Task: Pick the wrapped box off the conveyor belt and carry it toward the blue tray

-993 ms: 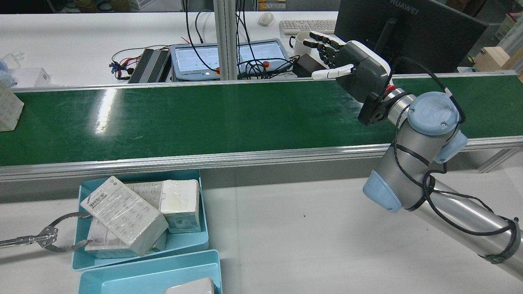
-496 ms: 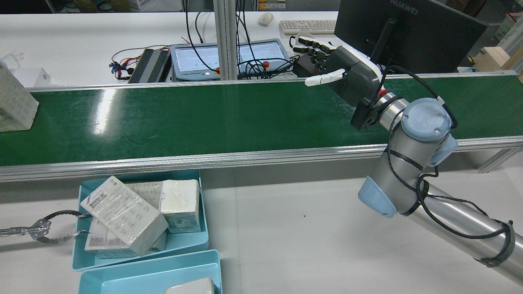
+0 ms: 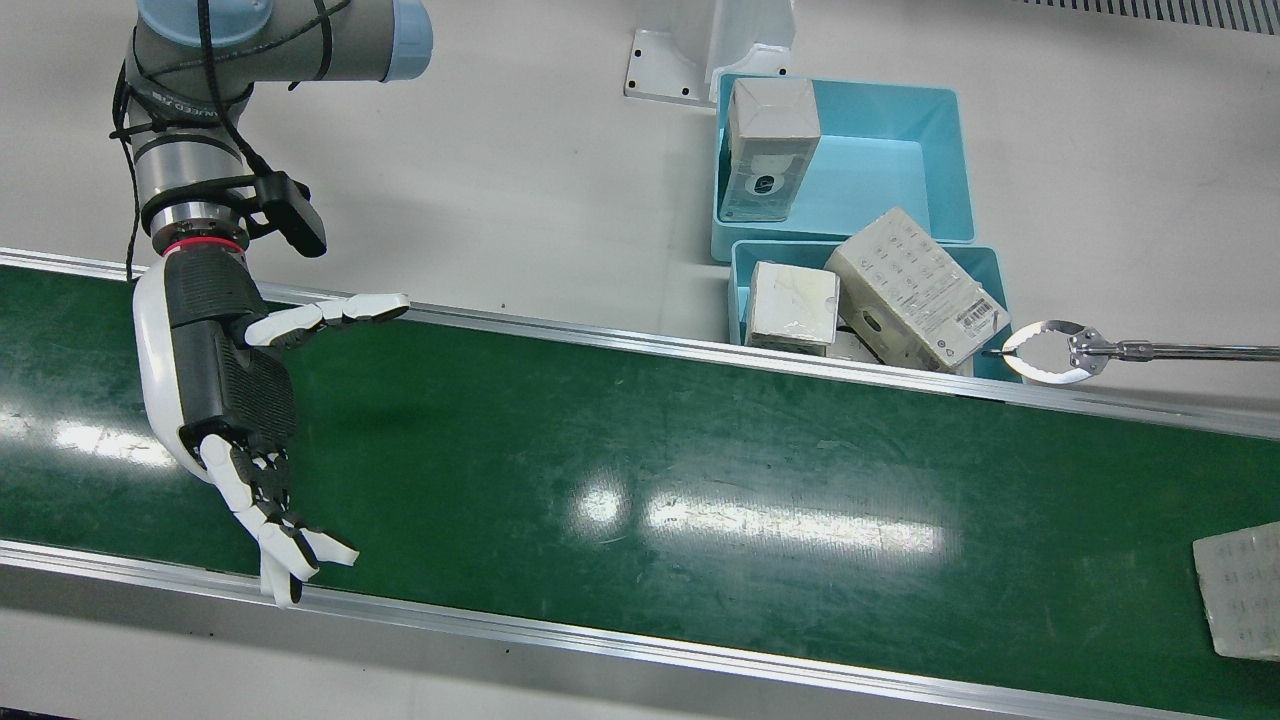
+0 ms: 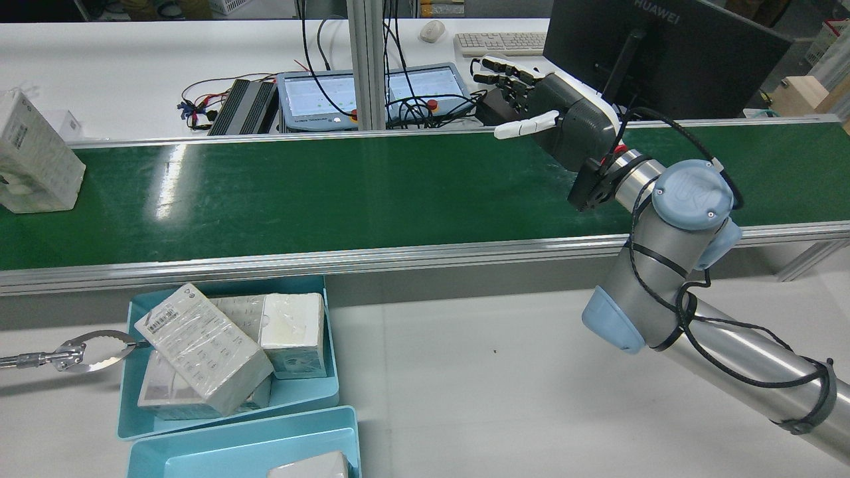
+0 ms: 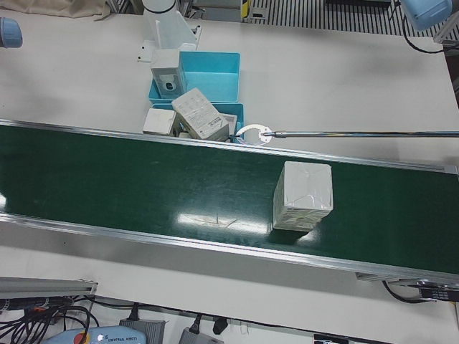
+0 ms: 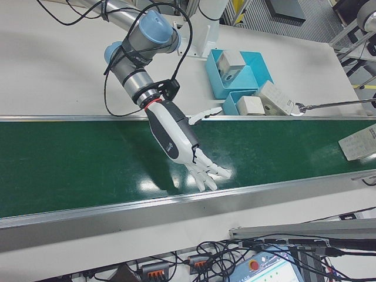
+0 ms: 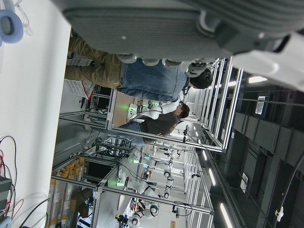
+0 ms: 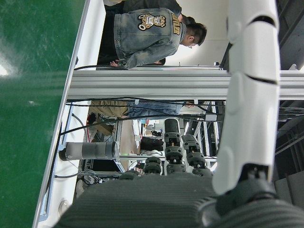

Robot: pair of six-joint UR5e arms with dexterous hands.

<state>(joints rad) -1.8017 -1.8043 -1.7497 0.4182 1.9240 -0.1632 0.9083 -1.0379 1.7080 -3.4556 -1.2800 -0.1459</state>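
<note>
Start at the far left of the rear view and find the wrapped box (image 4: 36,162) resting on the green conveyor belt (image 4: 372,192), near the belt's far rail and close to that view's left edge. Judge its long axis as running roughly across the belt and a little skewed, though without certainty, since the left-front view makes it look almost square. Below it, off the belt and on the robot's side of the near rail, note the blue tray (image 4: 299,398), already loaded with several wrapped boxes, and just beside its left wall the claw of a long reach tool (image 4: 93,352), apparently nipping a corner of the topmost box. Cross the long bare stretch of belt and come to the right hand (image 4: 551,113), raised over the belt's far rail, thumb out, fingers spread and holding nothing. Read the key relation so: box well apart from this hand, straight along the belt toward the robot's left, and on the same side as the tray. Of the left hand (image 7: 156,28), see only a slice of palm in its own camera, aimed out at the room; cannot tell its pose or whether it stands nearer the box.
</note>
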